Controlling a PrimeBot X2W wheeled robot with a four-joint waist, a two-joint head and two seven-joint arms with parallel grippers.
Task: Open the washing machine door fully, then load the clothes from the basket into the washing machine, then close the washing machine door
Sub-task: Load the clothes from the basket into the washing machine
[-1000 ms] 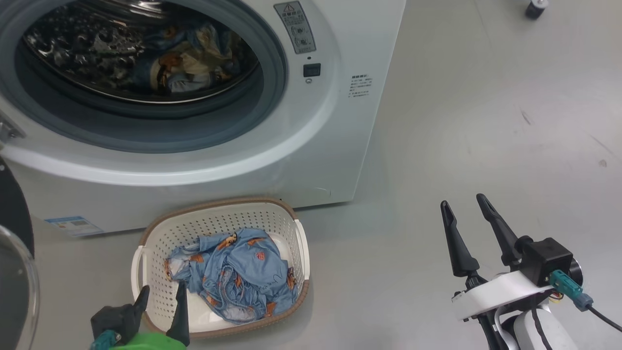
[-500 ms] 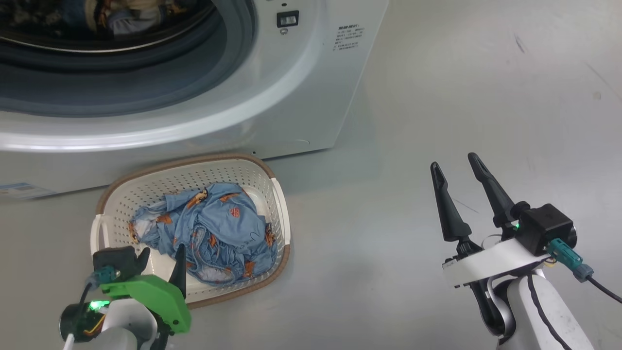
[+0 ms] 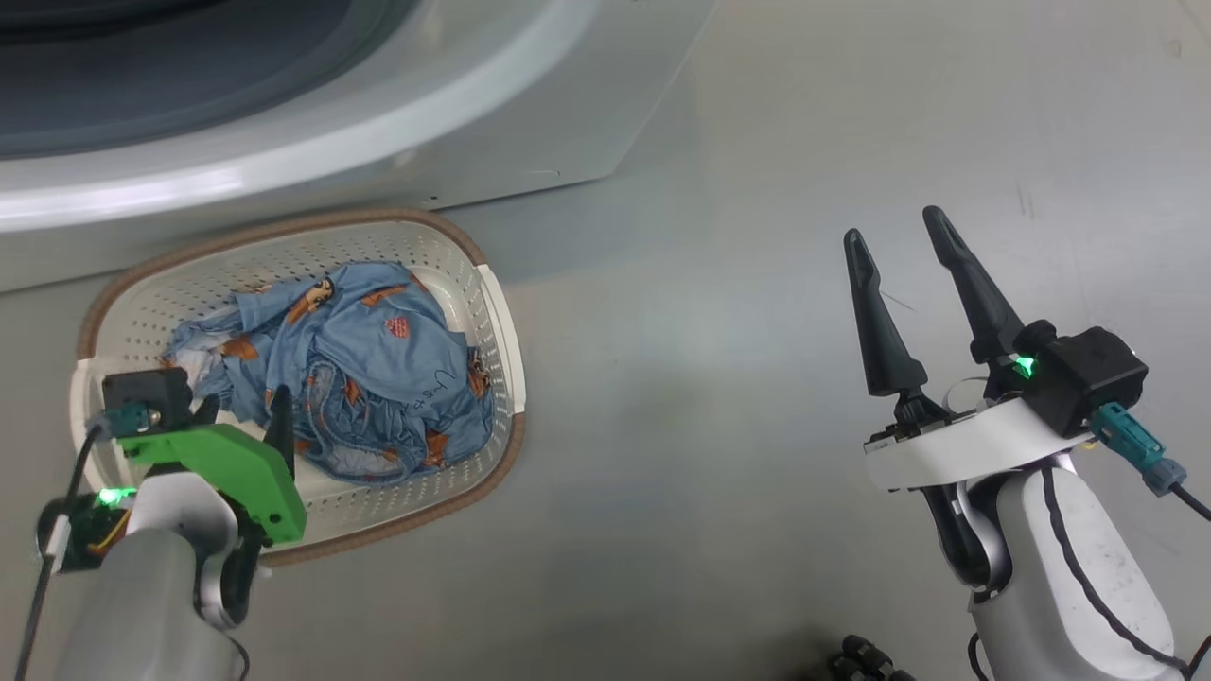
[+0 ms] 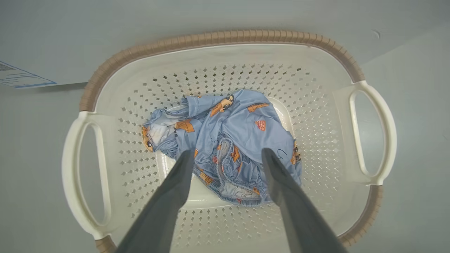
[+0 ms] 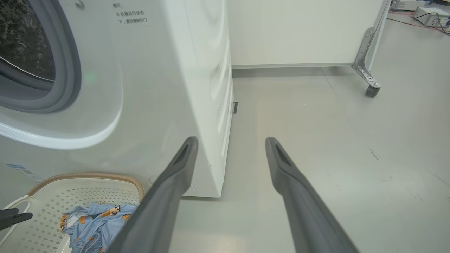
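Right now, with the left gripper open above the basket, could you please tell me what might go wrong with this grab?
The clothes lie in one bunched heap, so the open left gripper may pinch only a fold and let the rest trail. Its fingertips could also catch the perforated floor of the basket and drag it.

Lab-like test room: bare grey floor, castered white partition, cabled equipment

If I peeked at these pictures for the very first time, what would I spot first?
You'd spot the blue clothes with orange cartoons, bunched in the cream basket before the white washing machine. The left gripper hangs open right above them, and the right gripper stands open off to the side.
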